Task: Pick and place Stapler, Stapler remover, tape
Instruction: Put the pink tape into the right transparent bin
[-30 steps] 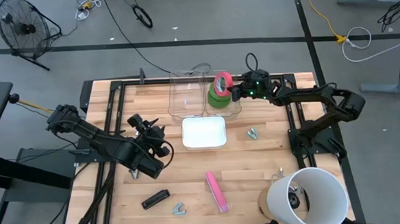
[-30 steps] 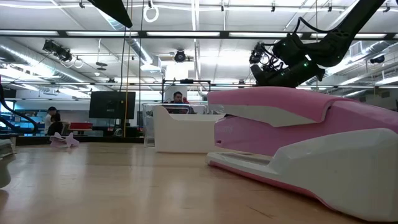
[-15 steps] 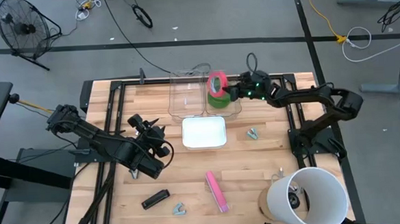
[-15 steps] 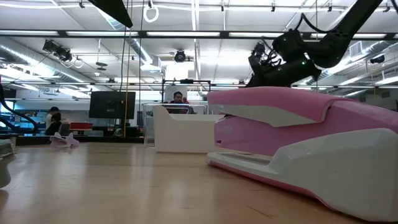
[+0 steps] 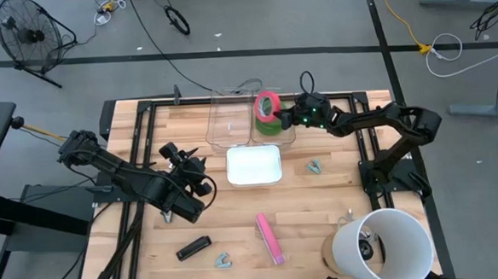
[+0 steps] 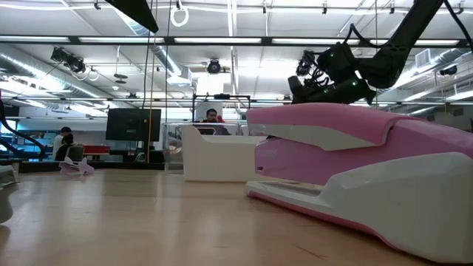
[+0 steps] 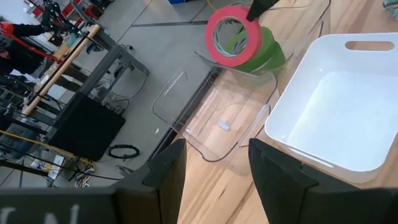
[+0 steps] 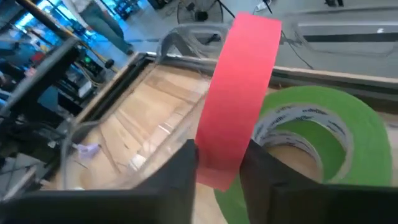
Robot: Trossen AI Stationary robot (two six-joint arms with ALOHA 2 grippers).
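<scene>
A pink-red tape roll (image 5: 268, 104) stands on edge over the green tape (image 5: 270, 126), which lies flat in the right compartment of a clear bin (image 5: 231, 123). My right gripper (image 5: 282, 115) is shut on the pink-red roll. My left gripper (image 5: 195, 176) waits open at the table's left, its fingers (image 7: 168, 174) empty. A pink stapler (image 5: 269, 237) and a black stapler (image 5: 192, 247) lie near the front edge. One staple remover (image 5: 225, 260) lies beside them. Another staple remover (image 5: 315, 166) lies right of the white tray (image 5: 254, 180). My right gripper pinches the pink-red roll across its band (image 8: 219, 155), one finger (image 8: 183, 174) on each flat side, at the rim nearest the arm. The fingers come from the table's right, slanting slightly down. The roll stands on edge, tilted, its lower rim (image 7: 239, 59) at the green tape.
The clear bin's left compartment (image 7: 217, 124) holds nothing. A white bucket (image 5: 383, 245) stands at the front right corner. In the low view the pink stapler (image 6: 355, 177) fills the foreground. Bare wood lies between the tray and the staplers.
My right gripper has gone toward the table's left and a little down with the pink-red roll. The roll now stands over the green tape inside the bin.
</scene>
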